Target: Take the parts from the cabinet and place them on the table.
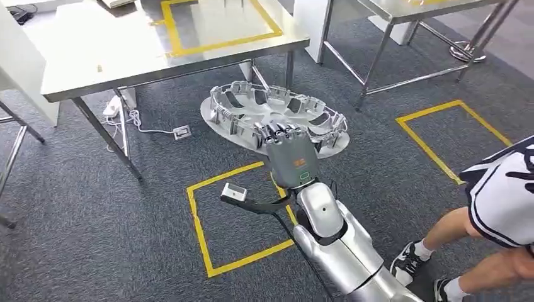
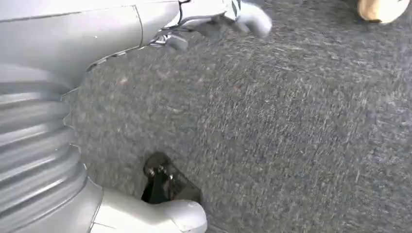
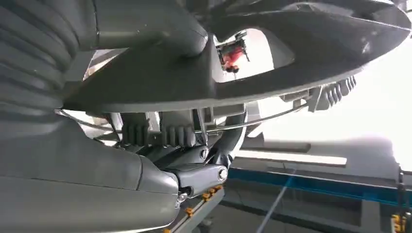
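A large round silver part (image 1: 271,116) with a ribbed ring on its top is held flat above the carpet. My right hand (image 1: 291,154) grips its near rim, fingers hooked over the edge. In the right wrist view the part's rim lies between my right thumb and fingers, the fingers on its ribbed side. A steel table (image 1: 113,63) marked with a yellow tape rectangle stands just beyond the part, to the left. My left hand (image 2: 111,39) hangs over grey carpet, holding nothing, thumb (image 2: 160,216) well apart from the fingers (image 2: 245,17).
A person in white, dark-striped shorts (image 1: 500,201) stands close at my right, sneakers on the carpet. A second steel table (image 1: 403,12) stands at the back right. Yellow tape squares (image 1: 201,233) mark the floor. A socket and cable (image 1: 181,132) lie under the near table.
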